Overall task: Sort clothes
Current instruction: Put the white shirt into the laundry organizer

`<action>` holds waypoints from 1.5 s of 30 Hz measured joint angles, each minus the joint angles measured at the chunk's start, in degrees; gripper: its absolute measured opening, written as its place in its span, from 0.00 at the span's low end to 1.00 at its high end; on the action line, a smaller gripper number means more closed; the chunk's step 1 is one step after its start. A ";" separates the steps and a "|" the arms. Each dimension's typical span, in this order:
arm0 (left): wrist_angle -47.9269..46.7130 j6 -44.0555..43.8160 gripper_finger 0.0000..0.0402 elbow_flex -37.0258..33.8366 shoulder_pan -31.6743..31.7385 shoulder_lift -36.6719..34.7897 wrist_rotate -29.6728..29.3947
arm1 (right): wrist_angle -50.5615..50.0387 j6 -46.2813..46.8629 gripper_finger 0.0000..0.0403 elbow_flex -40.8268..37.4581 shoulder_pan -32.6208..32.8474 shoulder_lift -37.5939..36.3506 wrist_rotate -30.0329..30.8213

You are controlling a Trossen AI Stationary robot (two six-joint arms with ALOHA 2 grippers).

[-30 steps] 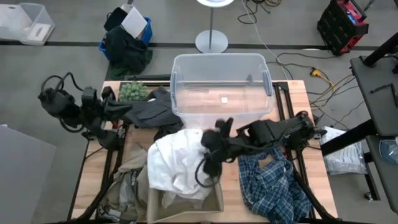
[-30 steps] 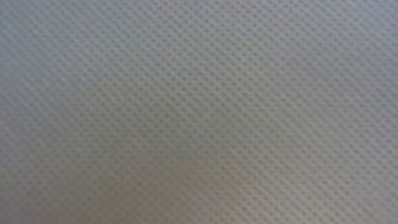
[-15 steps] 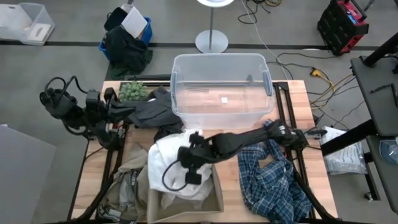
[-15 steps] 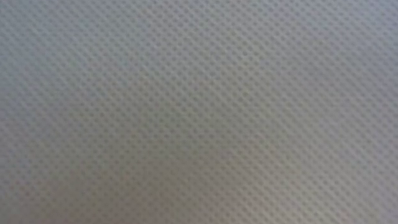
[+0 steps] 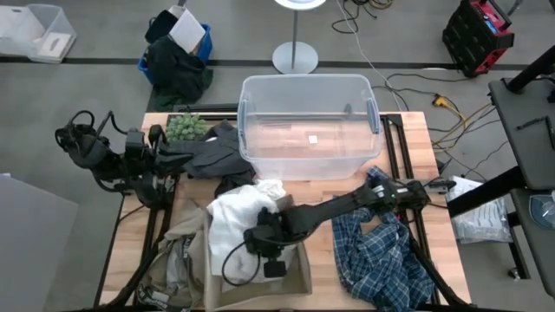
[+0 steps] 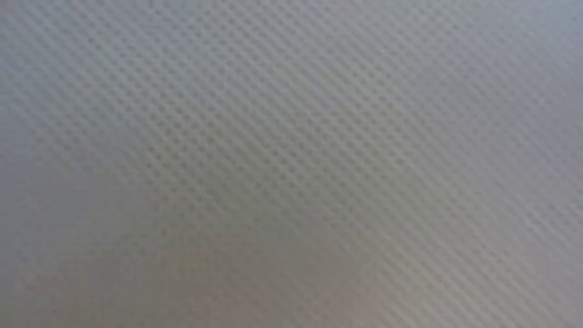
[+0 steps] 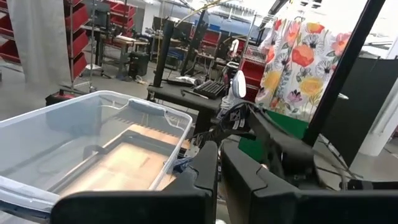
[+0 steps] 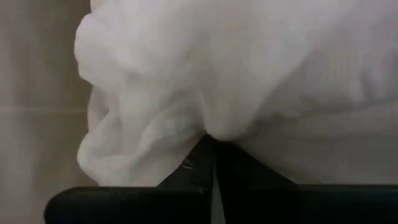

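- The right gripper (image 5: 267, 247) has swept from the table's middle toward the near edge, its shut, empty fingers (image 8: 208, 163) pressing down on the white shirt (image 5: 236, 218).
- The shirt now lies bunched in the tan fabric bin (image 5: 299, 279), so pushing it down there looks to be the aim.
- The left gripper (image 7: 217, 163), fingers closed and empty, waits beside the clear plastic tub (image 5: 305, 117).

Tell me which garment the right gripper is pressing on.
The white shirt, bunched in the tan box; the right gripper is shut, empty, and pressing on its fabric. The blue plaid shirt and dark grey piece lie untouched by it.
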 joint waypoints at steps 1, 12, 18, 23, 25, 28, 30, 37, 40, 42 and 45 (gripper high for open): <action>-0.03 0.00 0.00 0.00 0.00 0.08 0.08 | 0.18 0.06 0.02 0.00 -0.16 0.98 -1.71; -0.24 0.00 0.00 0.00 0.00 -0.45 1.90 | -8.09 10.49 0.03 0.72 -0.82 -5.69 -6.10; -0.26 0.00 0.00 0.00 0.00 -0.38 1.93 | -7.06 14.15 0.07 0.87 -0.67 -16.95 -0.91; -0.26 0.00 0.00 0.00 0.00 -0.23 1.94 | -6.43 12.85 0.24 0.87 -4.51 -21.27 10.01; -0.26 0.00 0.00 0.00 0.00 -0.09 1.94 | -6.03 12.83 0.34 0.84 -6.97 -21.12 10.82; -0.26 0.00 0.00 0.00 0.01 0.08 1.94 | -4.78 12.21 0.47 0.74 -10.24 -18.66 10.00; -0.26 0.00 0.00 0.00 0.01 0.14 1.94 | -5.28 11.74 0.54 0.68 -11.83 -16.52 7.51; -0.83 0.00 0.00 0.00 0.00 0.16 1.94 | -3.44 12.98 0.62 0.67 -13.08 -11.56 1.29; -1.24 0.45 0.00 0.00 0.00 0.16 1.94 | -1.96 13.11 0.50 0.78 -12.52 -11.77 1.17; -1.25 1.03 0.00 0.00 0.02 0.16 1.94 | -2.00 12.76 0.35 0.81 -12.11 -11.98 1.20; -1.24 1.49 0.00 0.00 0.00 0.16 1.80 | -1.15 10.86 0.09 0.81 -11.44 -12.11 1.55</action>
